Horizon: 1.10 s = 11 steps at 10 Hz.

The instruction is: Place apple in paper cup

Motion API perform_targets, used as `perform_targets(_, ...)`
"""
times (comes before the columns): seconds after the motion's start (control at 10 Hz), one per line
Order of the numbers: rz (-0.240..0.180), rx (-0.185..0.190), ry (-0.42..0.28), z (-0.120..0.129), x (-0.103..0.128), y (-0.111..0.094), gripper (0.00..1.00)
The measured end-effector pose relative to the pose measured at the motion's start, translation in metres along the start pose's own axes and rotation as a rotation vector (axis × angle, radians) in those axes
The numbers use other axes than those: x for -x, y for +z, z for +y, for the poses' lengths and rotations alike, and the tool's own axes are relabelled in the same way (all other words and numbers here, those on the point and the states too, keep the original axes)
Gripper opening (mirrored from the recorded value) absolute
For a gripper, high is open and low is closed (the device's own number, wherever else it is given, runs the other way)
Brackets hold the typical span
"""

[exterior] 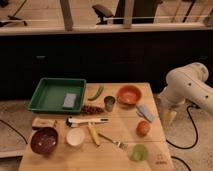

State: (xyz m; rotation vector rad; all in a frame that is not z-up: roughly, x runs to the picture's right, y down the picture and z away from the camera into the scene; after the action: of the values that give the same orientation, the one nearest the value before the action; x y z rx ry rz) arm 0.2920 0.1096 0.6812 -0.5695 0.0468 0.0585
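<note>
The apple (143,128), small and orange-red, lies on the wooden table (122,127) near its right edge. The paper cup (75,137), white with a pale inside, stands upright at the front left of the table, well apart from the apple. My gripper (169,116) hangs pointing down just off the table's right edge, right of the apple and a little behind it, under the white arm (187,86). It holds nothing that I can see.
A green tray (42,95) holding a grey item stands at the back left. An orange bowl (129,94), a metal cup (109,103), a green pepper (96,93), a grey packet (146,113), a translucent green cup (139,152), a dark red bowl (44,140), a fork (112,141) and utensils are spread about.
</note>
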Motion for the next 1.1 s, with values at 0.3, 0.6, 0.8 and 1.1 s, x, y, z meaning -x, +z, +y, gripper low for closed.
perform_targets(0.3,0.000,0.000,0.000,0.000,0.000,0.000,0.80)
perform_targets(0.6,0.039,0.010,-0.077,0.002,0.013,0.011,0.80)
perform_targets(0.8,0.070,0.015,-0.148,0.003,0.029,0.020,0.80)
perform_targets(1.1,0.087,0.019,-0.166,0.003,0.029,0.022,0.80)
